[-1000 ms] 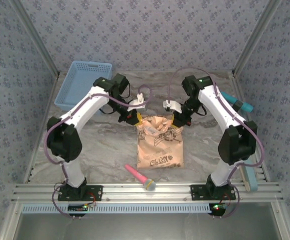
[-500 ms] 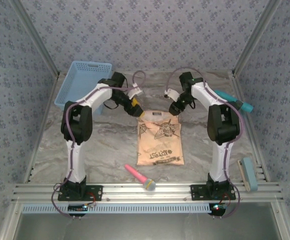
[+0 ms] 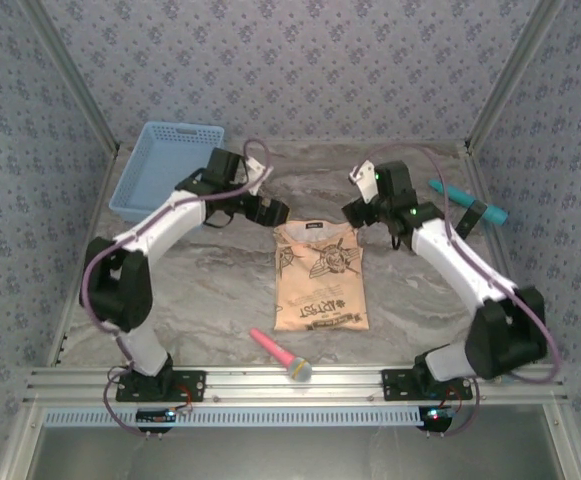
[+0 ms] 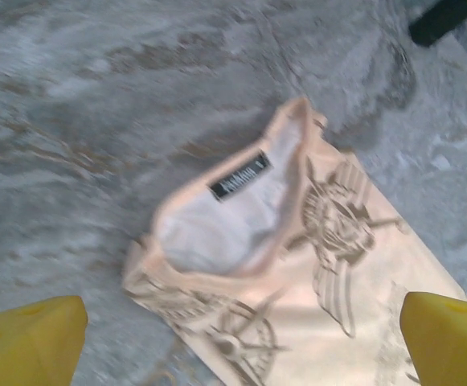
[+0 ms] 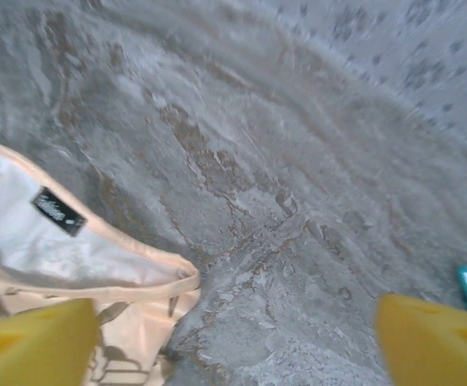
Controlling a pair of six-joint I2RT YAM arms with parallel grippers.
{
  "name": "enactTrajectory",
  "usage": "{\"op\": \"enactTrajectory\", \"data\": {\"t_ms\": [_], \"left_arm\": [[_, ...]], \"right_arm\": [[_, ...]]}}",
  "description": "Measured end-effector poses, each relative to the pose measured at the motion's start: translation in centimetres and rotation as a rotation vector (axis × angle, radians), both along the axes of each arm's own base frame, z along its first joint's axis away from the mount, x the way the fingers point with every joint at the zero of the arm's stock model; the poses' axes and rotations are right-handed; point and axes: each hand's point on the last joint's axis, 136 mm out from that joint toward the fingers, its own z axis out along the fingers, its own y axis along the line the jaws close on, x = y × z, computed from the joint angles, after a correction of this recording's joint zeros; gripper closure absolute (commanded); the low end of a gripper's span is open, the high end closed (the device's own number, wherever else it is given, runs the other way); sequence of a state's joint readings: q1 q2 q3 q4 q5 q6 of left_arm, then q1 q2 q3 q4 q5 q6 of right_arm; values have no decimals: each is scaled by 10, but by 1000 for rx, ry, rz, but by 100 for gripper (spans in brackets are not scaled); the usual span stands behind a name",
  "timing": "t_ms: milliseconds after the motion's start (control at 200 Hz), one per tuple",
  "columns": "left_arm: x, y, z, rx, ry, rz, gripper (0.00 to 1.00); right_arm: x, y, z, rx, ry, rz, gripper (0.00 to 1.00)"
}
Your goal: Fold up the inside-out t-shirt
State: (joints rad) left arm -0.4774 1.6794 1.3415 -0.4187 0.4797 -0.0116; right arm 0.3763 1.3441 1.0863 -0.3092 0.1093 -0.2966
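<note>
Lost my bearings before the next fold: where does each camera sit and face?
Top external: above and behind the bases, looking down on the table; left arm and right arm flank the shirt.
Left wrist: on the left arm, looking down at the collar; left gripper's yellow fingers wide apart at the bottom corners.
Right wrist: on the right arm, looking down at the collar's edge and bare table; right gripper's yellow fingers wide apart too.
Shared: both wrist views catch the black neck label.

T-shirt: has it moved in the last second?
Yes. The t-shirt had its far end bunched up; that end now lies flat, further toward the back wall, while the near edge stays beside the pink stick.
</note>
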Motion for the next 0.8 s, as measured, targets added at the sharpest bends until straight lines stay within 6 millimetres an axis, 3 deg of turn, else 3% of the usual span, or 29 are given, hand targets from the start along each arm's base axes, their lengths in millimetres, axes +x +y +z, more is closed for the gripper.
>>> {"op": "enactTrajectory", "data": {"t_ms": [65, 140, 200, 270, 330, 445, 575, 660, 800], "left_arm": [[-22, -6, 9, 23, -32, 8, 0], [-37, -5, 24, 13, -43, 67, 0], [-36, 4, 31, 5, -25, 164, 0], [-28, 13, 28, 1, 19, 253, 0], [-21, 16, 11, 12, 91, 307, 0], [-13, 10, -41, 72, 242, 358, 0], [-13, 8, -93, 158, 366, 374, 14], [-6, 3, -106, 168, 395, 370, 24], [13, -5, -111, 151, 401, 355, 24]], "right_arm": [[-12, -1, 22, 77, -38, -48, 0], [-19, -16, 42, 214, -52, -151, 0], [-23, -26, 48, 319, -30, -195, 6], [-24, -33, 42, 387, 21, -228, 8], [-24, -29, 23, 405, 106, -234, 9], [-24, -15, -31, 395, 322, -219, 24], [-20, -11, -84, 393, 535, -227, 34], [-8, -9, -103, 402, 608, -218, 37], [12, -4, -123, 417, 667, -192, 44]]}}
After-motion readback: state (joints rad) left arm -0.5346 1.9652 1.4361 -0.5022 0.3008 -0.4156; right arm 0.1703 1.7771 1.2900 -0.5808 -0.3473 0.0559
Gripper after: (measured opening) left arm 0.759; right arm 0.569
